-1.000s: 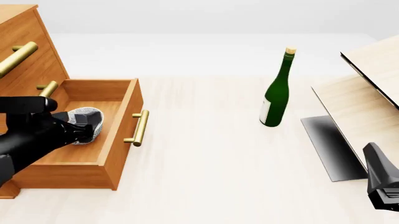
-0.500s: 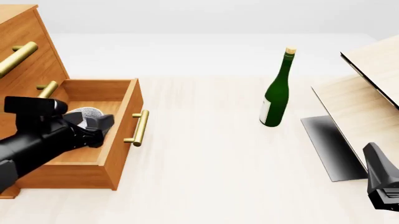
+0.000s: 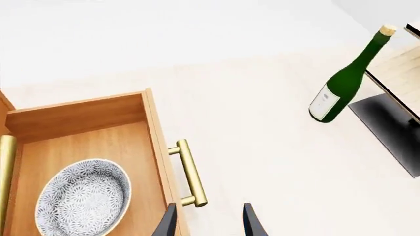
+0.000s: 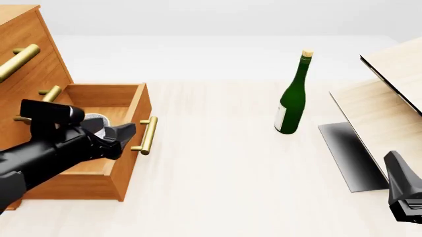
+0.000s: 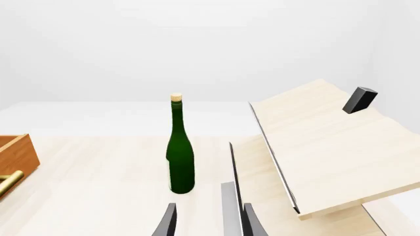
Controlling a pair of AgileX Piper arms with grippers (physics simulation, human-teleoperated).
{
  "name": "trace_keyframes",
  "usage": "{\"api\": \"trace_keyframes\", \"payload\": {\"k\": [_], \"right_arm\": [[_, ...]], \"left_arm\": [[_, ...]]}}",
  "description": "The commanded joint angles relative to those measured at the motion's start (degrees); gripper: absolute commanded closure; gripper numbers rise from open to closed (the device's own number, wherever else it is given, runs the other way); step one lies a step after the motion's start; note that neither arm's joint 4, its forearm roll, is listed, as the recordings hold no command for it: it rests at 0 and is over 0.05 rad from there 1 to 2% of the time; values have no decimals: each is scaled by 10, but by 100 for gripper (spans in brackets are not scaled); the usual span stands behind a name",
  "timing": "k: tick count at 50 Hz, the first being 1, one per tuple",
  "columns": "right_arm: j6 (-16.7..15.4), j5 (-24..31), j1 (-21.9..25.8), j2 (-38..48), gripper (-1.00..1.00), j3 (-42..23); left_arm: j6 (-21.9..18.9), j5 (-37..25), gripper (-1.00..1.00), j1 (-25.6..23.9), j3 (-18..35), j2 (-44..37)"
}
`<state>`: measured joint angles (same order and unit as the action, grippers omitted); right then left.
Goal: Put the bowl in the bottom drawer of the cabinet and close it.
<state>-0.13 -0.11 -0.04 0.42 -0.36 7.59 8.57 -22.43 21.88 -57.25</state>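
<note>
The speckled white bowl [image 3: 84, 199] lies upright inside the bottom drawer [image 3: 92, 142], which is pulled out of the orange-brown cabinet [image 4: 26, 54]. In the front view only a sliver of the bowl [image 4: 96, 118] shows behind my left arm. My left gripper [image 4: 124, 133] hovers open and empty over the drawer's front wall, beside the brass handle [image 3: 189, 172]. In the left wrist view the left gripper [image 3: 207, 222] has nothing between its fingers. My right gripper [image 5: 208, 221] stands open and empty at the table's near right corner [image 4: 400, 183], far from the drawer.
A green wine bottle [image 4: 291, 103] stands upright mid-table, right of the drawer. Pale wood slanted panels [image 4: 389, 94] on a dark base [image 4: 346, 153] fill the right side, close to my right gripper. A small black block [image 5: 359, 100] sits on the upper panel.
My left gripper has let go of the bowl and moved up and to the right, from inside the drawer to above its front wall. The bowl stays in the drawer. The right arm has not moved.
</note>
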Motion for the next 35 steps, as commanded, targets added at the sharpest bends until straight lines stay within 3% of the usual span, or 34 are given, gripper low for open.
{"api": "trace_keyframes", "payload": {"k": [1, 35], "right_arm": [[0, 0, 0, 0, -100, 0], [0, 0, 0, 0, -100, 0]], "left_arm": [[14, 1, -100, -31, 7, -5], [31, 12, -100, -132, 21, -24]]}}
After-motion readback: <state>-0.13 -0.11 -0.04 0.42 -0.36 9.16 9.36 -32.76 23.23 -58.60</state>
